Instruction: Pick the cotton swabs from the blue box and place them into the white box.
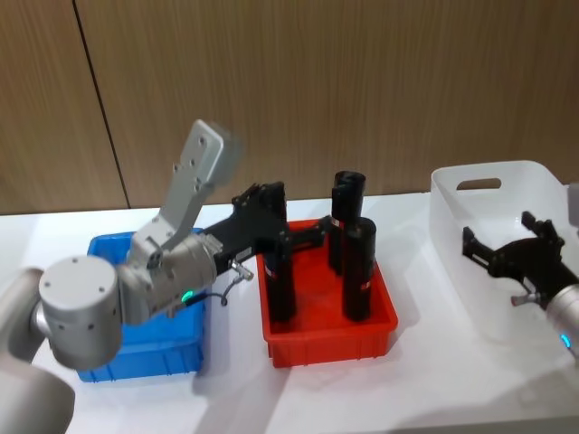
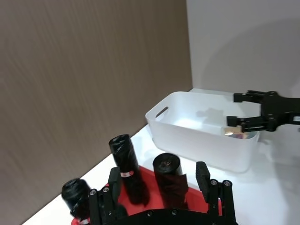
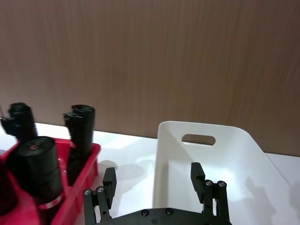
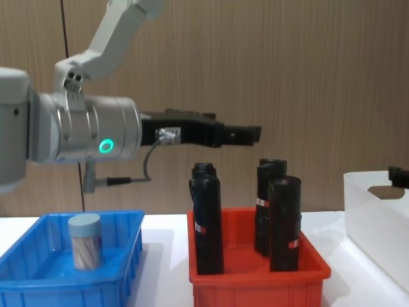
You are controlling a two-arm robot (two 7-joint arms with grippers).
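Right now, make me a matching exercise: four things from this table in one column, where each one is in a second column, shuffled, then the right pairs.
Column one
1. small clear jar of cotton swabs
2. tall black cylinder rolls
3. left gripper
4. right gripper

Column two
A. over the translucent white plastic bin
B. standing in the red plastic bin
C. in the air above the black rolls
D. standing in the shallow blue plastic bin

Pairs: 1-D; 2-B; 3-C; 4-A
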